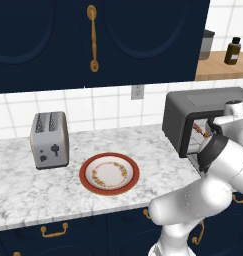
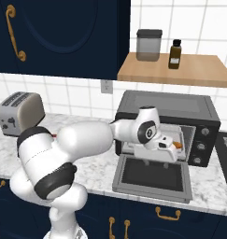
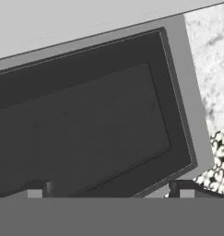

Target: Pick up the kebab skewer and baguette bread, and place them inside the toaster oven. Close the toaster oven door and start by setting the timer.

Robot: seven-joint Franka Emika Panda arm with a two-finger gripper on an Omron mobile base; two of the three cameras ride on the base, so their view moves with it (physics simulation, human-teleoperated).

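The gripper (image 2: 154, 161) is held just above the lowered toaster oven door (image 2: 152, 175), in front of the oven's open mouth. In the hand view its two fingertips (image 3: 37, 190) are seen spread wide apart, with the dark glass of the door between them and nothing gripped.

The toaster oven (image 2: 168, 105) is set on the marble counter (image 1: 23, 190) against the tiled wall, with its door dropped flat toward the front edge. Inside the cavity an orange-brown piece, taken to be the baguette bread (image 2: 178, 145), is glimpsed beside the robot's wrist. In the left base view the kebab skewer (image 1: 200, 132) is seen inside the oven, partly hidden by the arm.

A red-rimmed plate (image 1: 109, 173) is left bare on the counter, beside a small silver toaster (image 1: 49, 140). A canister (image 2: 148, 45) and a dark bottle (image 2: 175, 54) are placed on the wooden shelf (image 2: 199, 72) above the oven.
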